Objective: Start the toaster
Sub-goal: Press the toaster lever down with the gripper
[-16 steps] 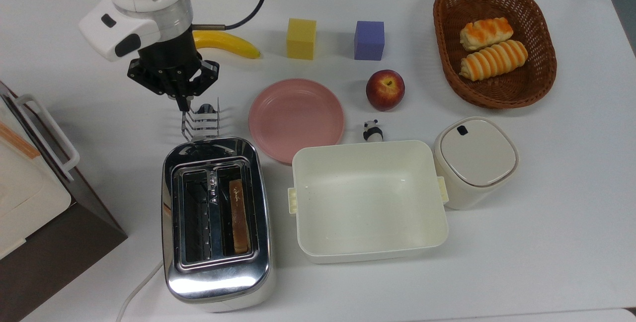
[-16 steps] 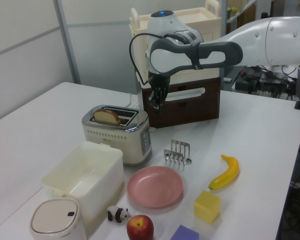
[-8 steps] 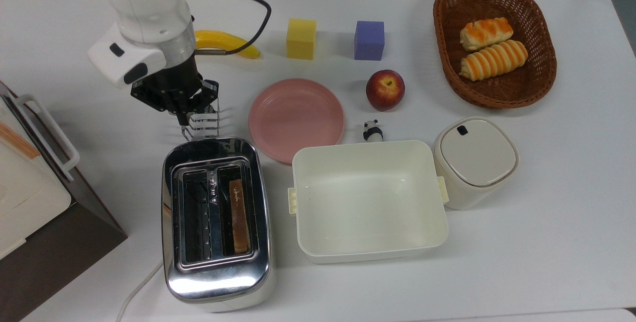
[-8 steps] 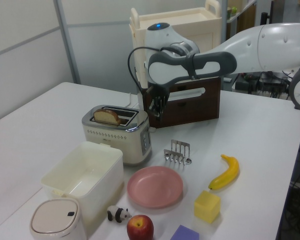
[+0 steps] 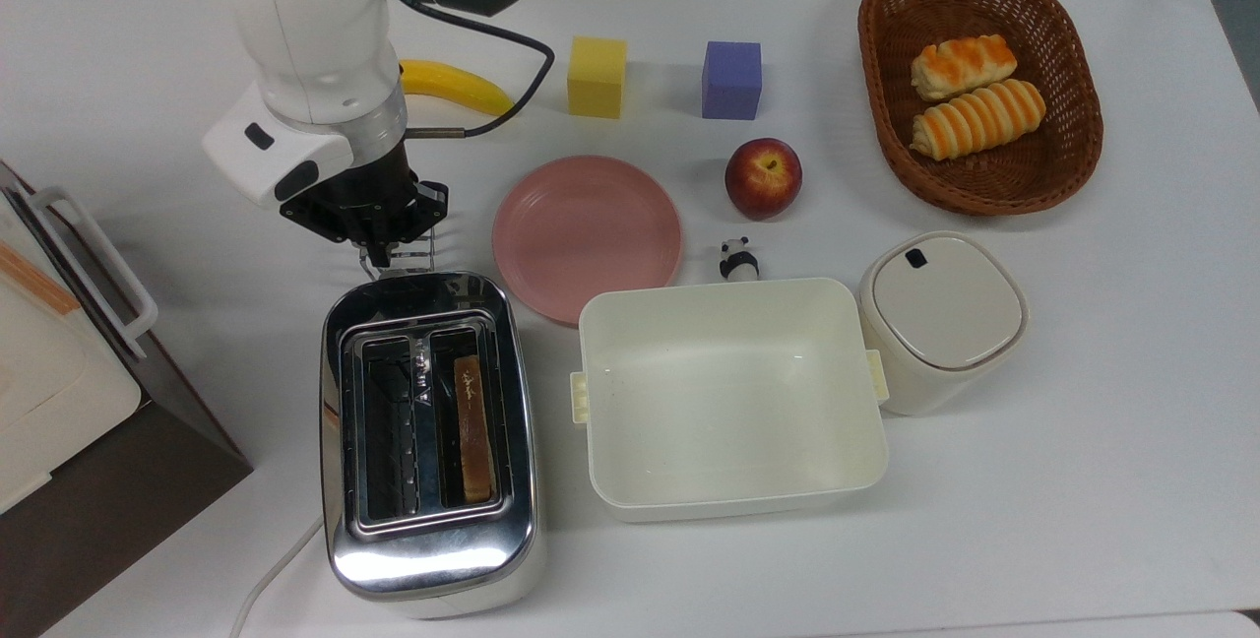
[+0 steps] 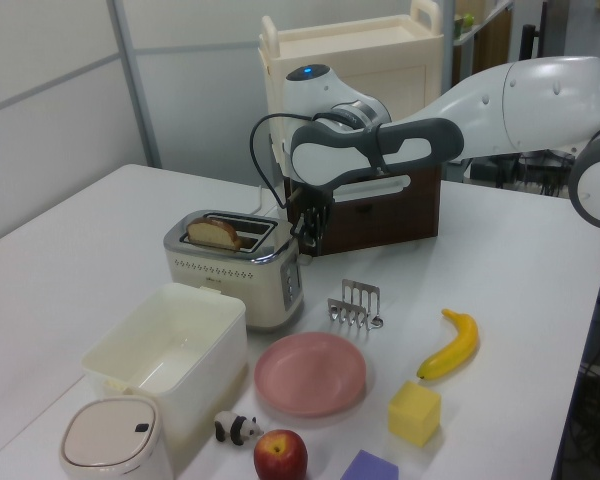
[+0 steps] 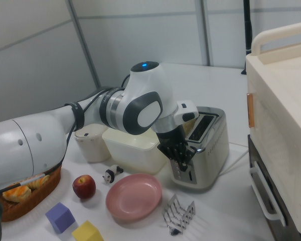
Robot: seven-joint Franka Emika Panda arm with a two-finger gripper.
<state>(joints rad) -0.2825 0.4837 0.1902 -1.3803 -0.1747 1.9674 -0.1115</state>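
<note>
Meanwhile, change: the hand (image 5: 382,252) has been brought steadily closer to the toaster (image 5: 429,441) over the last second, from beside the banana (image 5: 455,87) to a spot over the toast rack (image 5: 399,254), just off the toaster's near end in the top view.
Hand state: the fingers are seen held narrow and close together, pointing down, with nothing held between them.
Toaster position: it is stood on the counter (image 5: 1083,480) between the boxy appliance (image 5: 59,372) at the top view's left and the cream tub (image 5: 728,402) at the top view's right; one slice of bread (image 5: 474,421) is seated in one slot.
Hand against toaster: in the left view the hand (image 6: 310,240) is placed just beside the toaster's (image 6: 235,265) control end, near its upper edge; contact cannot be confirmed.
Meaning for the task: the approach is judged nearly finished; the lever is judged not yet pressed, since the bread is seen riding high in the left view.
Next need: a downward push on the end lever is likely called for.
</note>
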